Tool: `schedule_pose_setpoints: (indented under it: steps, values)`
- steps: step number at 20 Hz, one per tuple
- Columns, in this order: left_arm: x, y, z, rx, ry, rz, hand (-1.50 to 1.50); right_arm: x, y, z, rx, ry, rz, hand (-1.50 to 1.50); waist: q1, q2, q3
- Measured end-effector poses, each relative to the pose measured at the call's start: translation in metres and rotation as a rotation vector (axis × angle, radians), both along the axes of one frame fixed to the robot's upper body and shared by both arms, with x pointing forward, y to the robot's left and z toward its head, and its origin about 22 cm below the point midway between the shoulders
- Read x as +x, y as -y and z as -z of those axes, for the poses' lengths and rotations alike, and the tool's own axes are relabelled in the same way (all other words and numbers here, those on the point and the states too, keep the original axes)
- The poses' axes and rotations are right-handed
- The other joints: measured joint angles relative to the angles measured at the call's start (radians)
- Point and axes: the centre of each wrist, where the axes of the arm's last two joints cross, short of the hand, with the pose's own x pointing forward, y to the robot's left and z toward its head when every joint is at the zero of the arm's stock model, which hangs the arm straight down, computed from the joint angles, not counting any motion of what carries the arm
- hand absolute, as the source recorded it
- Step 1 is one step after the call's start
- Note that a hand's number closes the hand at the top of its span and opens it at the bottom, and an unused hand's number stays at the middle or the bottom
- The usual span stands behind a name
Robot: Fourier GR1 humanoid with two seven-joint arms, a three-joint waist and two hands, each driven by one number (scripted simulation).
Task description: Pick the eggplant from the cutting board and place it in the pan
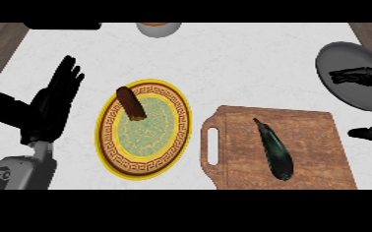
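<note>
Left hand (pixel 52 98) rests open at the left edge, fingers straight and up, holding nothing. Next comes a plate (pixel 112 150), no part of this job. On the board (pixel 320 162) the eggplant (pixel 274 150) lies untouched, so the pick is not yet made. The pan (pixel 330 59) waits far right on the worktop (pixel 218 64), no eggplant in it. Right hand (pixel 362 133) barely peeks in at the edge; whether it is wide or closed, I cannot tell.

eggplant (pixel 274 150) green-black | cutting board (pixel 320 142) brown | plate (pixel 108 132) yellow, key-patterned | pan (pixel 341 61) grey
</note>
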Motion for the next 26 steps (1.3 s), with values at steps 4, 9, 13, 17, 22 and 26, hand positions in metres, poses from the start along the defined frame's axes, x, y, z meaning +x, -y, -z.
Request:
schedule_pose_setpoints:
  steps: [4, 9, 13, 17, 22, 26]
  values:
    - [-0.004, 0.004, 0.001, -0.004, -0.008, 0.003, 0.00, 0.018, -0.006, -0.025, -0.089, 0.025, -0.057, -1.50, 0.004, -0.002, -0.001]
    - [0.002, 0.004, -0.004, -0.006, -0.002, 0.009, 0.00, 0.039, -0.041, -0.046, -0.273, 0.034, -0.163, -1.50, 0.009, -0.002, -0.002]
    - [0.006, 0.010, 0.003, -0.008, -0.006, 0.013, 0.00, 0.054, -0.071, -0.056, -0.416, 0.029, -0.242, -1.50, 0.009, -0.001, -0.002]
    - [0.003, 0.005, 0.006, -0.008, -0.005, 0.010, 0.00, 0.057, -0.100, -0.047, -0.559, -0.017, -0.336, -1.50, 0.008, -0.003, -0.002]
    - [0.006, 0.006, 0.007, -0.010, -0.004, 0.004, 0.00, 0.053, -0.118, -0.045, -0.755, -0.108, -0.442, -1.50, 0.003, -0.003, -0.002]
    - [0.002, 0.009, 0.011, -0.007, -0.005, -0.002, 0.00, 0.047, -0.129, -0.042, -0.830, -0.123, -0.490, -1.50, -0.002, -0.005, -0.002]
